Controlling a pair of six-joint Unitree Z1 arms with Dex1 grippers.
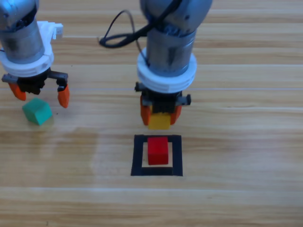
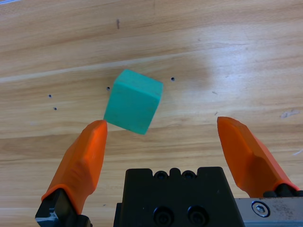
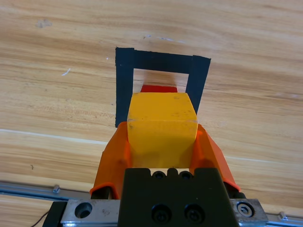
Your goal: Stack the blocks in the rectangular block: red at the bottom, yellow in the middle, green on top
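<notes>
The red cube (image 1: 158, 150) rests inside the black square outline (image 1: 138, 156) near the table's middle. Just behind it, my right gripper (image 1: 160, 115) is shut on the yellow cube (image 1: 159, 121), held above the outline's far edge. In the right wrist view the yellow cube (image 3: 162, 128) fills the jaws, and only a sliver of the red cube (image 3: 159, 88) shows past it inside the outline (image 3: 124, 90). At the left, my left gripper (image 1: 42, 95) hangs open over the table, with the teal-green cube (image 1: 37, 111) lying just in front of it. In the left wrist view the green cube (image 2: 134, 101) lies tilted beyond the open gripper (image 2: 161, 125).
A black cable (image 1: 118, 33) loops beside the right arm at the back. Bare wooden table (image 1: 236, 189) stretches around the outline and toward the front edge.
</notes>
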